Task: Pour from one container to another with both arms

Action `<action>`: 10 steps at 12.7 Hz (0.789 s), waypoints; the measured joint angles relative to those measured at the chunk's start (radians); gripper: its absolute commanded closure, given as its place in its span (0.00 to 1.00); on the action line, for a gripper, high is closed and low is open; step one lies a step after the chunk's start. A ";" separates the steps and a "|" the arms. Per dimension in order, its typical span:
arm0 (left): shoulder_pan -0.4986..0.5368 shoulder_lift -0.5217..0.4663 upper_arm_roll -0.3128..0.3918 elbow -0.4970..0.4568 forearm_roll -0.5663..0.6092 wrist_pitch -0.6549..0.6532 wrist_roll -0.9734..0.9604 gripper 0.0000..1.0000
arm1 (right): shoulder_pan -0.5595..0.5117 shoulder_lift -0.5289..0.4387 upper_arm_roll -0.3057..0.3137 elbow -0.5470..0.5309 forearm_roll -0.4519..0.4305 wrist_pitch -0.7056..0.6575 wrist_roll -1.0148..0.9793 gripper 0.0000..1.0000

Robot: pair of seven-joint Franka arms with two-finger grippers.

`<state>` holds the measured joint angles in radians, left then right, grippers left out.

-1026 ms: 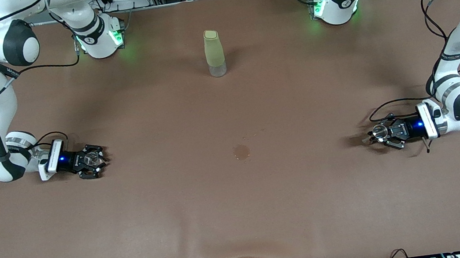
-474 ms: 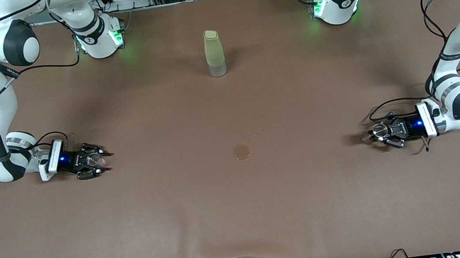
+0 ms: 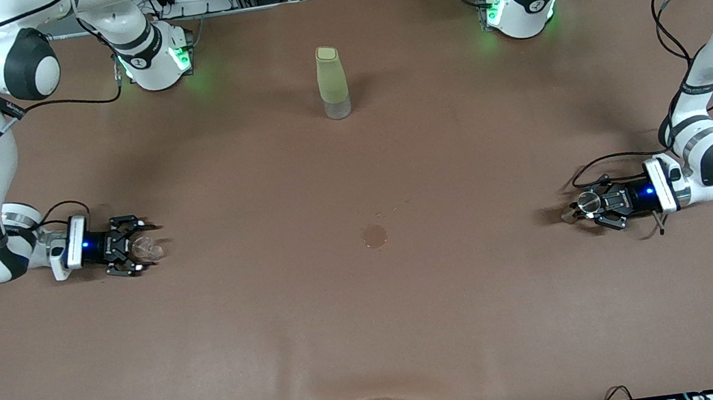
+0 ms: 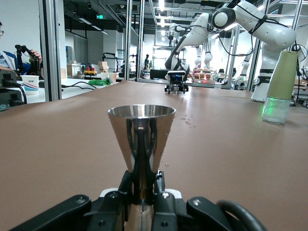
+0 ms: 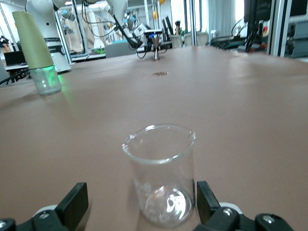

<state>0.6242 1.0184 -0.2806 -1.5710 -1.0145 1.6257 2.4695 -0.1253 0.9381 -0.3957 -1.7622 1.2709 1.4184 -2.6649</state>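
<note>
A clear glass beaker (image 3: 147, 249) (image 5: 161, 168) stands upright on the brown table (image 3: 374, 335) near the right arm's end. My right gripper (image 3: 139, 248) (image 5: 140, 197) is open, a finger (image 5: 74, 202) on either side of the beaker and not touching it. Near the left arm's end, my left gripper (image 3: 579, 207) (image 4: 142, 185) is shut on the narrow waist of a steel jigger (image 3: 589, 202) (image 4: 141, 134), held upright low over the table. Whether either vessel holds anything cannot be seen.
A tall bottle (image 3: 332, 83) (image 4: 281, 77) (image 5: 36, 48) with a pale green sleeve and clear base stands mid-table, farther from the front camera. A small round stain (image 3: 374, 235) marks the table's middle. Both arm bases (image 3: 152, 61) (image 3: 520, 6) stand at the table's edge farthest from the camera.
My right gripper has drawn back toward the right arm's end, so the beaker now stands near its fingertips. The left gripper and jigger have hardly moved.
</note>
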 measured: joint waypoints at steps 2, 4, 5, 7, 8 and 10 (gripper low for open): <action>0.000 0.001 0.004 0.000 0.000 0.000 0.002 0.92 | 0.014 -0.035 -0.040 0.001 -0.060 0.002 0.107 0.00; 0.002 0.002 0.010 0.000 0.000 -0.003 0.013 0.84 | 0.033 -0.084 -0.077 0.001 -0.121 0.003 0.245 0.00; 0.002 0.003 0.011 0.000 0.000 -0.005 0.014 0.76 | 0.042 -0.110 -0.093 0.001 -0.159 0.003 0.325 0.00; 0.002 0.003 0.012 0.000 0.000 -0.005 0.015 0.47 | 0.057 -0.177 -0.113 0.004 -0.256 0.002 0.497 0.00; 0.003 0.003 0.012 0.000 0.000 -0.006 0.015 0.08 | 0.060 -0.219 -0.117 0.005 -0.311 0.002 0.594 0.00; 0.002 0.004 0.016 0.001 0.000 -0.006 0.014 0.00 | 0.063 -0.319 -0.120 0.008 -0.415 0.000 0.790 0.00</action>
<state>0.6265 1.0225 -0.2642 -1.5700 -1.0145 1.6200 2.4833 -0.0621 0.6189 -0.5159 -1.7544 0.8560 1.4181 -1.8752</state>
